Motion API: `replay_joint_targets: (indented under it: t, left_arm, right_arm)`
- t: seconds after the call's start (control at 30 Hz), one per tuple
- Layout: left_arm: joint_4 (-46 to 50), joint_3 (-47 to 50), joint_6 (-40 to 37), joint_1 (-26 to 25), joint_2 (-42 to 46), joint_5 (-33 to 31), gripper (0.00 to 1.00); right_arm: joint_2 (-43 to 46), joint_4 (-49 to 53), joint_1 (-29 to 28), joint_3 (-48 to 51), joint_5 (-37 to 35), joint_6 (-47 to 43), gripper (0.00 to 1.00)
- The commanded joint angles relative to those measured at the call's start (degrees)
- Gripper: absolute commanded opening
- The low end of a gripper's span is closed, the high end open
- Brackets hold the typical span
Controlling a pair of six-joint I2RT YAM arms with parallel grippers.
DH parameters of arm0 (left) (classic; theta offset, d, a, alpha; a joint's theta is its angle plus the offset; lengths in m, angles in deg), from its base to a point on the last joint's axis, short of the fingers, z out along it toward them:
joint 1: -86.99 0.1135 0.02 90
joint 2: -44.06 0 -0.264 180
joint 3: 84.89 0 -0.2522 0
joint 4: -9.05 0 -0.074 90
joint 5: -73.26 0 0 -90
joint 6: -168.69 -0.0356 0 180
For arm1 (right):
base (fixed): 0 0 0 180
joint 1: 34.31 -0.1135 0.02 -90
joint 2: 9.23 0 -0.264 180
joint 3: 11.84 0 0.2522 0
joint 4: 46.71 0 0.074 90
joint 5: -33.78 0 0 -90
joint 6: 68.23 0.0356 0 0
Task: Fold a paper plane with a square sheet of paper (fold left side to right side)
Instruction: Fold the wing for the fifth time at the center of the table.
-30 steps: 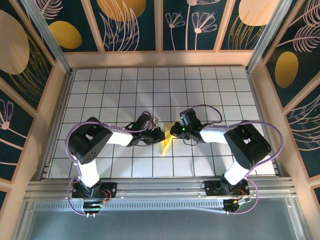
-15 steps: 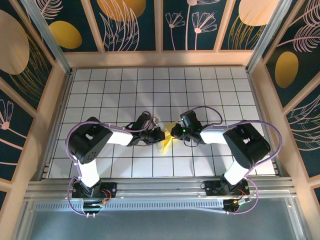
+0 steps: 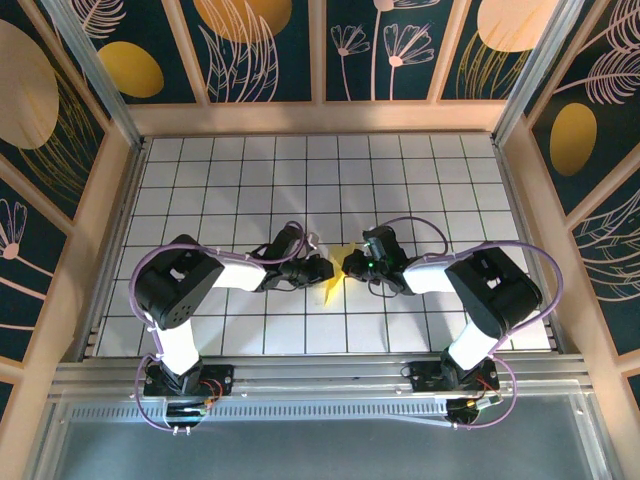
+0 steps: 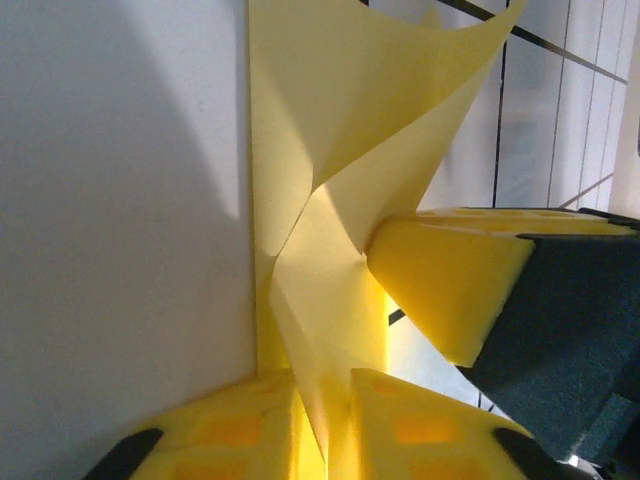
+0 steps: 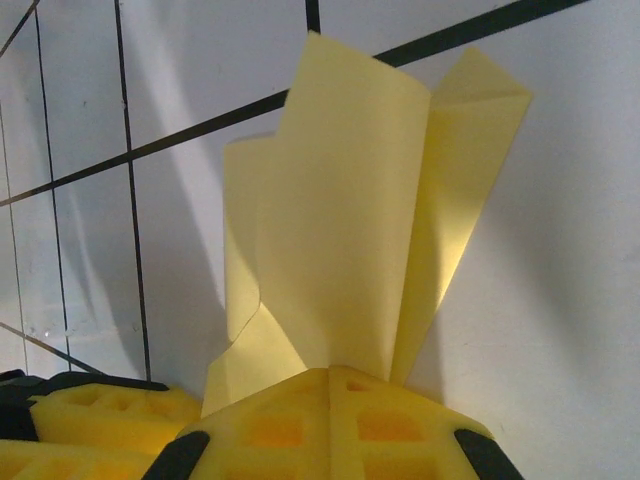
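Observation:
The square sheet of paper is pale yellow and folded into a narrow creased shape, standing up off the white tiles between both arms. My right gripper is shut on its lower edge, and the folded flaps rise straight out of the closed fingers. My left gripper faces it from the left. Its fingers stand slightly apart with a twisted strip of the paper running through the gap. The right gripper's yellow fingertip presses the paper just beyond.
A white tiled floor with dark grid lines spreads around both arms, with room toward the back. Wooden frame posts and dark patterned walls close in the left, right and back. An aluminium rail runs along the near edge.
The left gripper's fingers have parted a little around the paper. Both grippers stay together at the table's middle, and the paper has barely shifted.

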State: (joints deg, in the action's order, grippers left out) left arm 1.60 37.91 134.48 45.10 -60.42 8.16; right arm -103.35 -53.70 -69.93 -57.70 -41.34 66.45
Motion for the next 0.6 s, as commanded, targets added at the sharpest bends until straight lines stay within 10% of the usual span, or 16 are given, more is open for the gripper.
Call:
replay_joint_targets:
  t: [0.0,0.27,0.57]
  left_arm:
    - [6.4,-2.5,-2.9,0.7,2.1,-6.7,0.27]
    - [19.9,-5.3,-7.4,0.7,11.5,-10.6,0.27]
    - [19.5,-4.6,-5.1,-1.0,13.4,5.7,0.09]
  right_arm:
    - [-1.8,7.3,0.1,3.3,-1.6,0.8,0.0]
    - [-1.8,6.2,0.0,3.4,-1.2,0.7,0.0]
    - [-1.8,6.4,-0.3,3.2,-1.3,0.2,0.0]
